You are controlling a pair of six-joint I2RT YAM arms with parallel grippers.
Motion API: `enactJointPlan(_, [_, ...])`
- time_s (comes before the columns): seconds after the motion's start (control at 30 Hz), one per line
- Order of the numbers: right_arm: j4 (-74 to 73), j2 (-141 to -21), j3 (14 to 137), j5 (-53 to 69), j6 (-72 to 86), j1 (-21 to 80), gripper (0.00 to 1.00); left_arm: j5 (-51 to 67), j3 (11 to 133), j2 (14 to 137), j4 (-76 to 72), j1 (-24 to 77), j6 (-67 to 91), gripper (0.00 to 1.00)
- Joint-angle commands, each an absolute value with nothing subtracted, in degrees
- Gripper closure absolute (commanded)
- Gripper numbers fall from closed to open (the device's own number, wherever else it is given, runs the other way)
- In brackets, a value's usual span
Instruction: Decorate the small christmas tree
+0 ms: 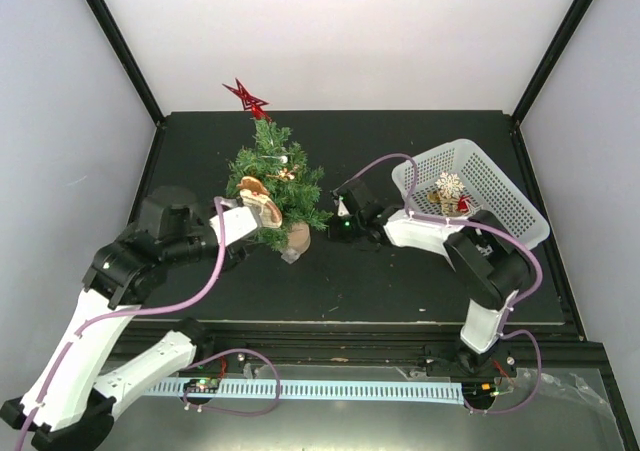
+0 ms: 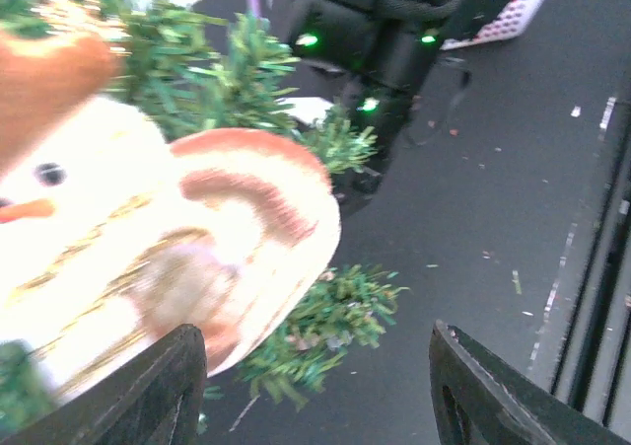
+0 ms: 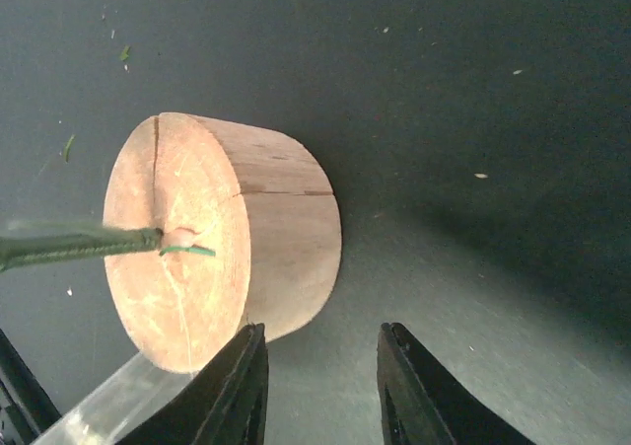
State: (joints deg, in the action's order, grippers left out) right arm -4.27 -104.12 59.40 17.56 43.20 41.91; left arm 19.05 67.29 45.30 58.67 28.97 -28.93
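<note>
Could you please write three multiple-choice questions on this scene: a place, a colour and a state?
1. Where is the white basket relative to the small christmas tree?
A. to its left
B. to its right
C. behind it
2. What colour is the star on the treetop?
A. gold
B. red
C. blue
3. How does the right gripper stand?
A. open and empty
B. shut on the stump
C. holding a snowflake
Answers: 1 B, it sits right of the tree; 2 B, plainly red; 3 A, its wrist view shows only table between parted fingers.
</note>
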Motion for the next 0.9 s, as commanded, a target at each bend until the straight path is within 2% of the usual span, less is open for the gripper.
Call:
enactJointPlan(0.0, [-8.0,-99.2,56.8,13.5,41.7,42.0,0.67,14.2,70.7,42.7,58.1,26.6,-28.7,0.36])
enactJointPlan(0.27, [-3.7,-103.1,57.8,20.6,47.4,42.7,0.52,6.1,72.2,42.4,53.4,23.3,-25.9,0.33])
enactJointPlan(0.5, [-0.7,-106.9,60.4,23.3,51.0,42.7,0.49,3.1,76.3,42.5,51.0,18.1,-22.5,0.33])
enactJointPlan(0.67, [-2.9,-105.9,60.8,20.1,50.3,42.6,0.49,-1.9,76.3,41.6,49.7,16.7,-22.1,0.35])
enactJointPlan(0.8, [-9.0,-103.1,61.3,13.6,47.7,42.7,0.50,-7.4,73.2,41.1,46.8,14.1,-21.5,0.38])
enactJointPlan(0.87, [-12.1,-101.2,61.6,8.6,46.1,42.7,0.50,-6.2,72.4,41.9,46.0,10.4,-20.4,0.39])
